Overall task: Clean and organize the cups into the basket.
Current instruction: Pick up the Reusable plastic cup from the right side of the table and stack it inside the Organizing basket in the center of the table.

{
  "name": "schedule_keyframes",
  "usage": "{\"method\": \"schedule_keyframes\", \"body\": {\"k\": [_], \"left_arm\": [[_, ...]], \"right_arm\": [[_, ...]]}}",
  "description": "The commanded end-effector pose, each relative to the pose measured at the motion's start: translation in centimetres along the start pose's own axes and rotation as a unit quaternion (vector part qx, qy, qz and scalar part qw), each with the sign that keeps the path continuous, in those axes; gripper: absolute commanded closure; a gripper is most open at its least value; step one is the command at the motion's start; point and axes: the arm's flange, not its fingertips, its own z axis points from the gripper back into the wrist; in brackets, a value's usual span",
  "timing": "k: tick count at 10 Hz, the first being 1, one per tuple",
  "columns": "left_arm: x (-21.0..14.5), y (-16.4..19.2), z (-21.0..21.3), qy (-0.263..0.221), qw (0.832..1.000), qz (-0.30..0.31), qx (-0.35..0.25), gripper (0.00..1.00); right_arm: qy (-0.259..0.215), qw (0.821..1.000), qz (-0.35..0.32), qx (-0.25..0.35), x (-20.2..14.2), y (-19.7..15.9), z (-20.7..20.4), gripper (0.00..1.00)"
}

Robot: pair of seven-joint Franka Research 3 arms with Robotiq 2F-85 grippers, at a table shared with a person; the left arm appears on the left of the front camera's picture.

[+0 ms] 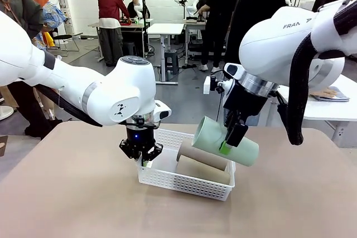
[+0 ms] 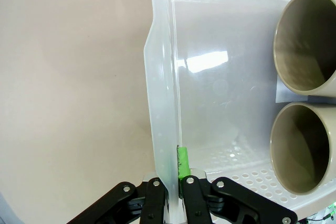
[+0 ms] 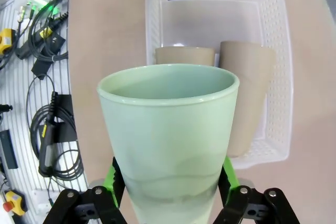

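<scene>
Front view, arm (image 1: 279, 43) lettered "FRAN", perhaps more, right hand (image 1: 228, 141) clasping mint cup (image 1: 246, 150)

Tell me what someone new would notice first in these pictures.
The mint green cup stands out, held on its side by the right gripper at the right end of the white basket. Two tan cups lie side by side in the basket, and the left gripper pinches its left wall.

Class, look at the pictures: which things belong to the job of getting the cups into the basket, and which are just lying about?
Job: mint green cup, held by right gripper; two tan cups lying in the basket; left gripper pinching its wall.
Lying about: cables beside the table; booklet on the side table.
</scene>
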Motion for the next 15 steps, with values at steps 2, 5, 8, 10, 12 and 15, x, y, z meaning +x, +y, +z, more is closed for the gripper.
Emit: {"method": "schedule_keyframes", "body": {"k": [2,5,8,10,12,15], "left_arm": [[-0.1,0.1,0.2,-0.003,1.000,-0.003,-0.002,1.00],[-0.1,0.1,0.2,-0.003,1.000,-0.003,-0.002,1.00],[-0.1,0.1,0.2,-0.003,1.000,-0.003,-0.002,1.00],[-0.1,0.1,0.2,-0.003,1.000,-0.003,-0.002,1.00],[-0.1,0.1,0.2,-0.003,1.000,-0.003,-0.002,1.00],[-0.1,0.1,0.2,-0.003,1.000,-0.003,-0.002,1.00]], "right_arm": [[0.015,0.999,-0.021,-0.027,1.1,-0.4,0.1,0.15],[0.003,1.000,0.000,-0.001,0.1,-0.1,-0.1,0.15],[0.007,1.000,0.024,0.006,0.3,-0.4,-0.6,0.15],[0.000,0.999,0.042,0.004,1.1,-1.0,-1.7,0.15],[-0.004,0.999,0.051,0.009,1.9,-1.8,-2.8,0.15],[-0.011,0.999,0.050,0.005,3.0,-3.2,-3.8,0.15]]}}
